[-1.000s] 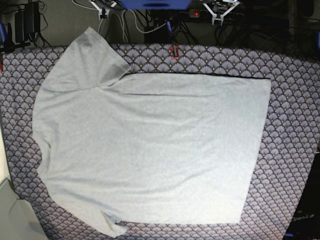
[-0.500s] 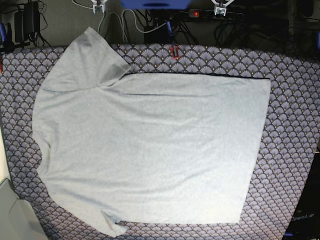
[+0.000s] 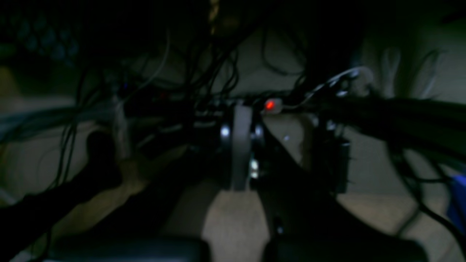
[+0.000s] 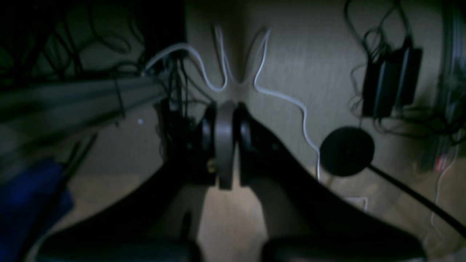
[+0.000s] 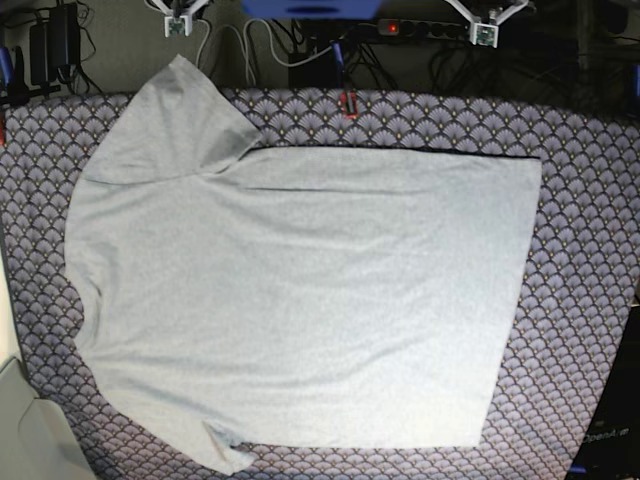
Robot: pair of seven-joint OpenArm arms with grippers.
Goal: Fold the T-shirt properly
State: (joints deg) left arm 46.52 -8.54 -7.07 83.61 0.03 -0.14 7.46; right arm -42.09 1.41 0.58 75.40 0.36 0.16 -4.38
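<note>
The light grey T-shirt (image 5: 300, 300) lies spread flat on the fan-patterned tablecloth (image 5: 580, 200), collar end at the left and hem at the right. One sleeve (image 5: 175, 115) points to the far left corner, and the other (image 5: 222, 450) is bunched at the near edge. No lettering shows on the shirt. Both grippers hang behind the table's far edge, well clear of the shirt. The left gripper (image 5: 487, 30) shows at the top right and the right gripper (image 5: 178, 22) at the top left. In the wrist views the left gripper (image 3: 241, 120) and right gripper (image 4: 225, 116) are shut and empty.
A red clip (image 5: 350, 103) sits at the cloth's far edge. Behind the table lie cables, a power strip (image 5: 400, 27) with a red light and a black adapter (image 5: 52, 40). A pale grey surface (image 5: 30, 430) fills the near left corner.
The two arm tips at the top have moved apart, the left one toward the right of the base view and the right one toward its left. The T-shirt has not moved.
</note>
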